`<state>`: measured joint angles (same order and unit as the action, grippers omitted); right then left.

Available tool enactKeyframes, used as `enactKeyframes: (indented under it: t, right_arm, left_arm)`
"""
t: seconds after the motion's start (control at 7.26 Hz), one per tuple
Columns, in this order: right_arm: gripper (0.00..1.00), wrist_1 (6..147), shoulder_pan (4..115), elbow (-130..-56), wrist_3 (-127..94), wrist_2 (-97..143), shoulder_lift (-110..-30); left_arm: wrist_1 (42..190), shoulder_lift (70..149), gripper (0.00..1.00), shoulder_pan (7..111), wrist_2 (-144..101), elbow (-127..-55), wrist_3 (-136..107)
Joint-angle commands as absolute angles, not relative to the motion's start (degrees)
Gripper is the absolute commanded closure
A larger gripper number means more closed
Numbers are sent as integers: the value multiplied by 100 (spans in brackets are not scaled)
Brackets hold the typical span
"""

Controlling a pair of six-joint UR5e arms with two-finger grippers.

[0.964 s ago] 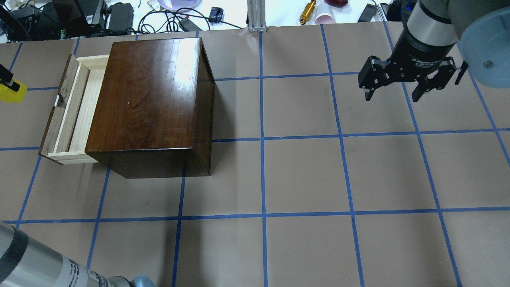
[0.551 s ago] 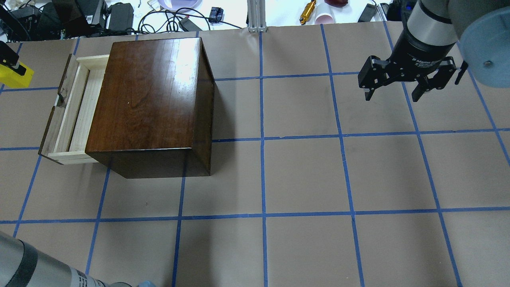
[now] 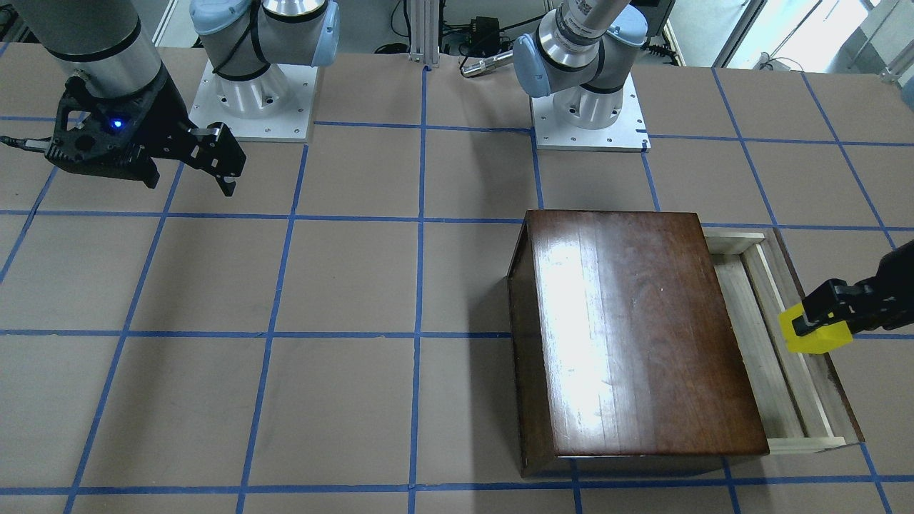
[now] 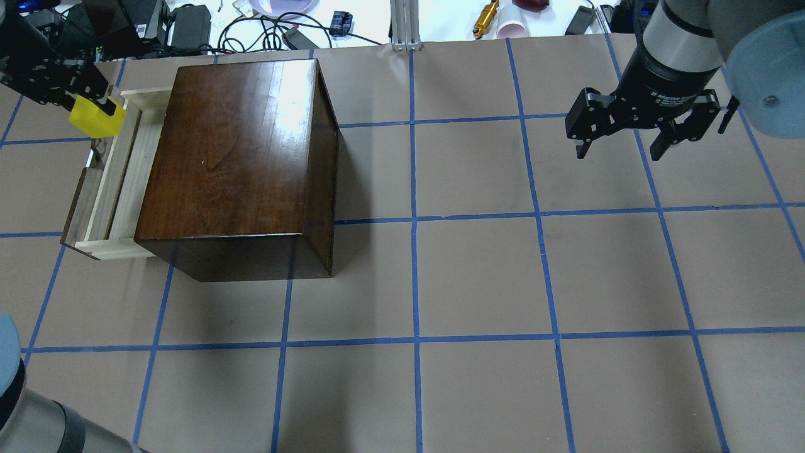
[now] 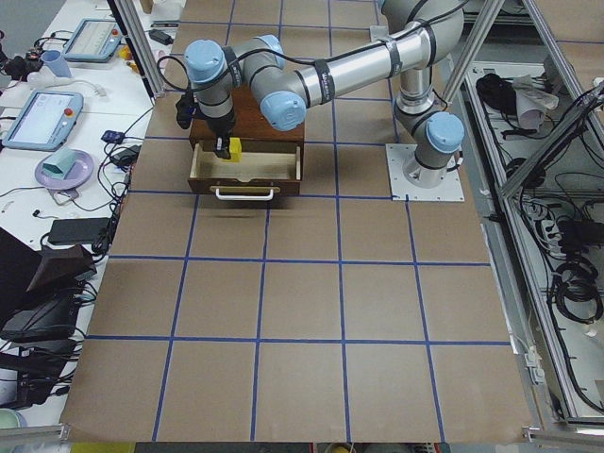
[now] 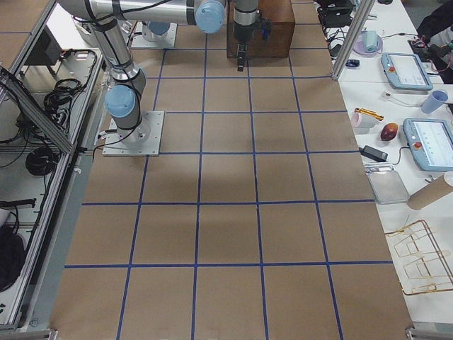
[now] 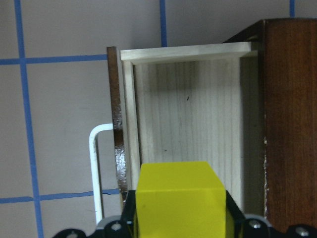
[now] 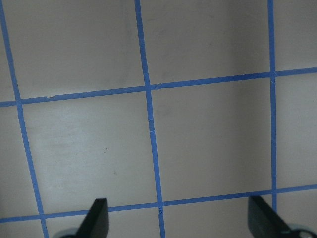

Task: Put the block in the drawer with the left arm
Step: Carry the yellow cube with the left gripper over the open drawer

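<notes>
My left gripper is shut on the yellow block and holds it above the far end of the open drawer, over its dark front edge. The drawer sticks out of the left side of the dark-brown box. In the front-facing view the block hangs over the drawer's outer rim. The left wrist view shows the block between the jaws, with the pale drawer floor below and its white handle to the left. My right gripper is open and empty, far right above the table.
Cables, chargers and small items lie beyond the table's far edge. An aluminium post stands at the back middle. The brown table is marked in squares with blue tape. The arm bases stand on the robot's side.
My left gripper has carried the yellow block rightward and farther back, from above the table left of the drawer to over the drawer's front edge. The right arm has not moved.
</notes>
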<state>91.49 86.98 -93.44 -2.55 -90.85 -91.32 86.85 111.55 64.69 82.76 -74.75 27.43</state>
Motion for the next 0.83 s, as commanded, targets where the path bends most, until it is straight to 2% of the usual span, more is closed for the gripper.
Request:
enactKeyframes:
  t: [0.0,0.69]
  right_arm:
    - [0,9149,8692,-9352,-255,-9088,-9132]
    - [0,9149,8692,-9343,-255,-9088,-9132]
  left_arm:
    - [8492,11285,100,6486,8253,-7664,2742]
    - [8165,11417,100,6486,8227,-8138,2751]
